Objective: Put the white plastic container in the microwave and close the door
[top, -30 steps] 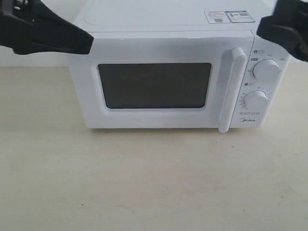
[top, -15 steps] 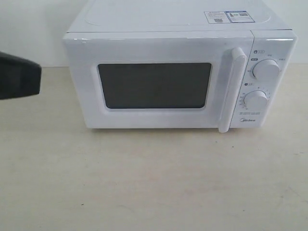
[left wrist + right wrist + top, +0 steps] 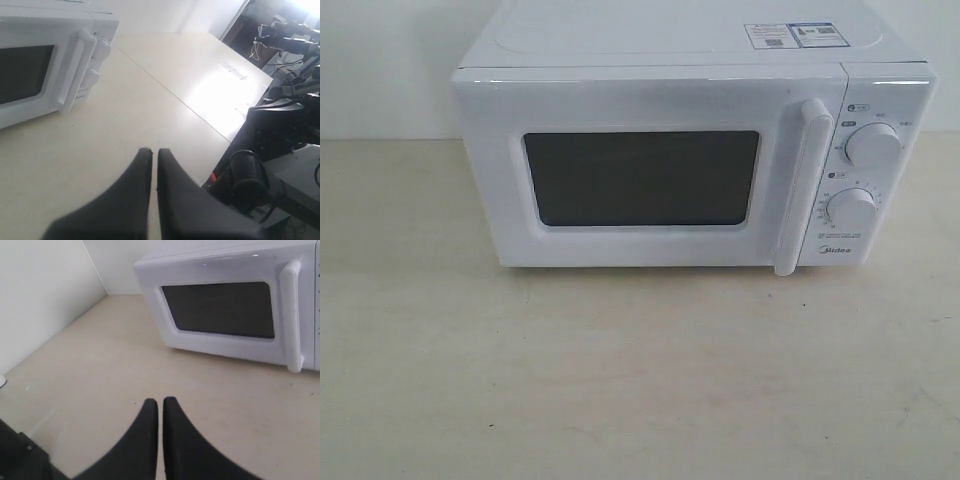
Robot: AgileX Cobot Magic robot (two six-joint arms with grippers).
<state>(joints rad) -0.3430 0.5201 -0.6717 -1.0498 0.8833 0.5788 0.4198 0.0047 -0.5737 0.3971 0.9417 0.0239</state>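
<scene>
The white microwave (image 3: 690, 150) stands at the back of the table, and its door (image 3: 640, 180) with the dark window is shut, the long handle (image 3: 798, 185) upright beside two dials. No white plastic container shows in any view. Neither gripper appears in the exterior view. My left gripper (image 3: 151, 152) is shut and empty over bare table, with the microwave (image 3: 45, 60) well off from it. Shut and empty too, my right gripper (image 3: 160, 402) hangs above the table in front of the microwave (image 3: 230, 305).
The beige table (image 3: 640, 380) stretches in front of the microwave. A white wall (image 3: 40, 300) borders the table in the right wrist view. Past the table edge in the left wrist view stand dark equipment and cables (image 3: 280, 125).
Both black arms have drawn out of the exterior view: the left one left first, then the right one slid off the left edge. The microwave has not moved.
</scene>
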